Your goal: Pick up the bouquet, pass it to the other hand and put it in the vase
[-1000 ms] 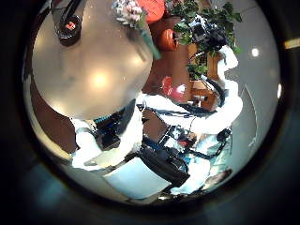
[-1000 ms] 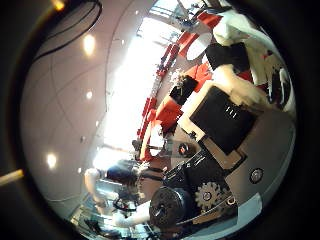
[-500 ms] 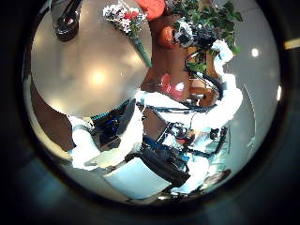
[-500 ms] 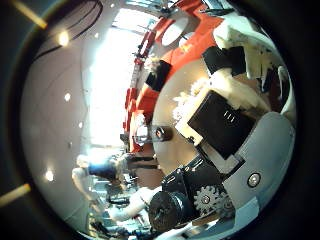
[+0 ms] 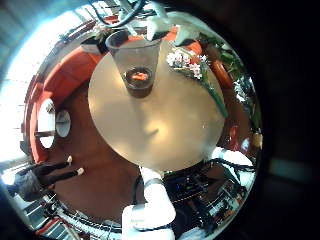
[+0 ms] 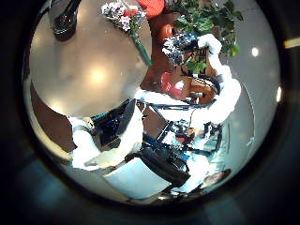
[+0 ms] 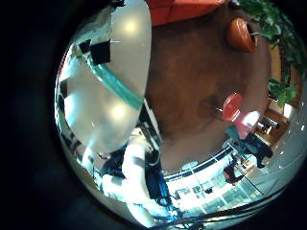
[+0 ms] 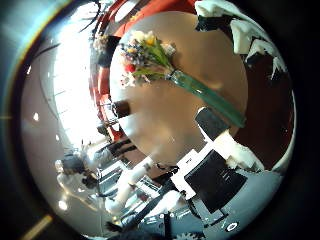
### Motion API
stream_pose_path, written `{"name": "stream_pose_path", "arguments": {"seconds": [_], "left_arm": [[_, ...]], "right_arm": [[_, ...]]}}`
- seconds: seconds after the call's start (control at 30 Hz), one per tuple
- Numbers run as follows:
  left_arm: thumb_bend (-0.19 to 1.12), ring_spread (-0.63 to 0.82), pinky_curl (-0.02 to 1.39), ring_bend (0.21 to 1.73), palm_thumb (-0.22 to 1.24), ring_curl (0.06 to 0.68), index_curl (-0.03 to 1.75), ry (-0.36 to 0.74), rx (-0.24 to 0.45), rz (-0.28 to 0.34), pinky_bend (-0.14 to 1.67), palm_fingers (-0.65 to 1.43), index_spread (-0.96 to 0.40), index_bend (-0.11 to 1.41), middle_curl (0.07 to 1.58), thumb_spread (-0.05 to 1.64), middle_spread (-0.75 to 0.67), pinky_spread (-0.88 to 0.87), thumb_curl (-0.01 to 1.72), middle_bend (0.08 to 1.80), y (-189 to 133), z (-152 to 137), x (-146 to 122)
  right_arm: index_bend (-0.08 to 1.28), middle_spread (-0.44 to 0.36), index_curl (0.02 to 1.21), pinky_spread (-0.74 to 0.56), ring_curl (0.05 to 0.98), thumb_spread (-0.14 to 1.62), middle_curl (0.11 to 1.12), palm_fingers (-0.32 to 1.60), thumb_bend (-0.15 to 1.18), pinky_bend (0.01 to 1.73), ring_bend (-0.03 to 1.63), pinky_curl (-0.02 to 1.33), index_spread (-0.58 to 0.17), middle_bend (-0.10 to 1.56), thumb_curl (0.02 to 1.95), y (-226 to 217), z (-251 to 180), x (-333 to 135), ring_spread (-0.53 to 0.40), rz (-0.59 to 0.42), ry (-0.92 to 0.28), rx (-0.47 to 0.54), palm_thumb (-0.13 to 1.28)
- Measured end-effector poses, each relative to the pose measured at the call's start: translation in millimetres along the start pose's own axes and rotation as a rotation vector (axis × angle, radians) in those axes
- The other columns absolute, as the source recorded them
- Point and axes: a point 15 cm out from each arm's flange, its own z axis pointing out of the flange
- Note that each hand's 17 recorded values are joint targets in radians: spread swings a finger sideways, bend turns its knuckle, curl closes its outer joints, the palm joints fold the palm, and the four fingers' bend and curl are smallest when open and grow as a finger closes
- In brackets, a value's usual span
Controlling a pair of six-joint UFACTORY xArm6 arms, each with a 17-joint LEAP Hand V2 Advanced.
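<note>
The bouquet (image 5: 188,62) lies on its side on the round table (image 5: 160,135), flowers beside the clear glass vase (image 5: 135,62), which stands upright. The left thumb side palm view shows the bouquet (image 6: 125,14), the vase (image 6: 64,17) and my right hand (image 6: 185,44) on its white arm, just off the table's edge near the bouquet's stem end, fingers relaxed. The right thumb side palm view looks down on the bouquet (image 8: 150,55) with its wrapped stems; my right hand's fingers (image 8: 240,30) stand away from it and hold nothing. My left hand (image 5: 135,10) is high over the table, open.
The table's edge (image 7: 101,96) drops to the floor. Potted plants (image 6: 211,19) stand behind my right hand. A small round side table (image 5: 60,122) stands on the floor away from the big table.
My right hand has come down and turned its palm from the room to the table and bouquet. In the left thumb view it has moved closer to the stem end. The bouquet has shifted a little on the table.
</note>
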Motion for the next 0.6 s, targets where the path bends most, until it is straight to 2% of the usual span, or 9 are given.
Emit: {"name": "stream_pose_path", "arguments": {"seconds": [0.13, 0.23, 0.6], "left_arm": [[-0.02, 0.55, 0.30, 0.50, 0.34, 0.194, 0.33, 0.003, -0.008, 0.011, 0.19, 0.16, 0.09, 0.17, 0.36, 1.12, 0.36, 0.52, 0.32, 0.20, -2.4, 2.1, -1.6], [-0.02, 0.54, 0.30, 0.49, 0.34, 0.193, 0.33, 0.002, -0.010, 0.023, 0.19, 0.16, 0.09, 0.17, 0.36, 1.12, 0.36, 0.51, 0.32, 0.20, -4.0, 2.9, -3.2], [-0.02, 0.54, 0.29, 0.50, 0.34, 0.191, 0.33, 0.008, -0.023, 0.047, 0.19, 0.16, 0.09, 0.17, 0.36, 1.12, 0.36, 0.51, 0.32, 0.20, -9.4, 6.8, -9.7]], "right_arm": [[0.19, -0.064, 0.66, -0.13, 0.534, 0.99, 0.63, 0.06, -0.03, 1.00, 1.08, 0.65, -0.227, 0.62, 0.63, 1.1, 16.1, -0.3, -0.133, -0.003, 0.032, -0.051, 0.71], [0.17, -0.029, 0.61, -0.07, 0.507, 0.98, 0.59, 0.03, -0.03, 1.01, 1.02, 0.64, -0.187, 0.55, 0.60, -0.7, 22.9, -3.1, -0.106, -0.002, 0.061, -0.076, 0.72], [0.17, 0.001, 0.49, 0.03, 0.453, 0.95, 0.54, 0.08, -0.03, 0.96, 0.96, 0.57, -0.129, 0.51, 0.55, -16.7, 58.2, -12.3, -0.089, 0.020, 0.093, -0.127, 0.78]]}}
